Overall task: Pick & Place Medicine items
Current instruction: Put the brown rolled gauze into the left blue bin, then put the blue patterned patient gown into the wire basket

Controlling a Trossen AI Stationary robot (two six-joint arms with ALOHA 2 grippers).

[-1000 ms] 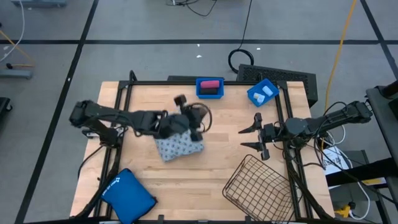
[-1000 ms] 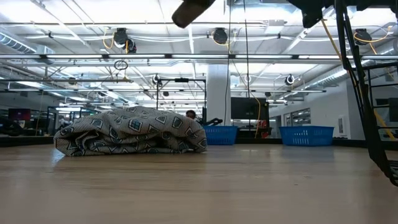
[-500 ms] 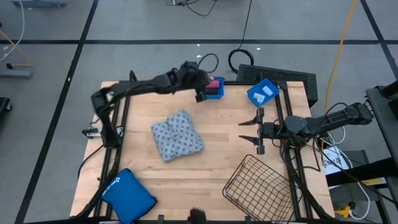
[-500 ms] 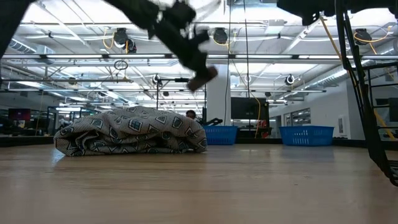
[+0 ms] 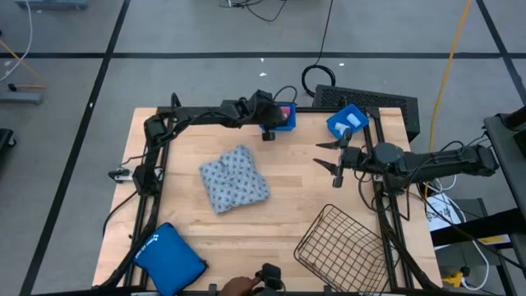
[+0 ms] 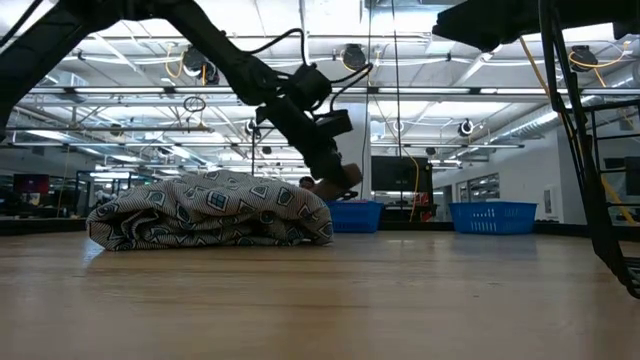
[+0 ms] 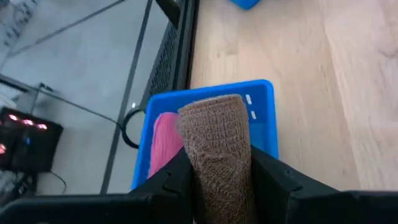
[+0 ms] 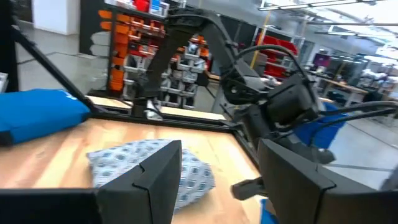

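Placing step: left gripper [image 7: 217, 180], jaws clamped on brown bandage roll, hovering at blue bin [image 5: 278, 116], upper centre, needing lowering then release; right gripper [image 5: 337, 164] waiting, jaws apart.

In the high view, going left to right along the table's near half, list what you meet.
Plain blue pouch → grey-blue patterned soft pack → wire basket.
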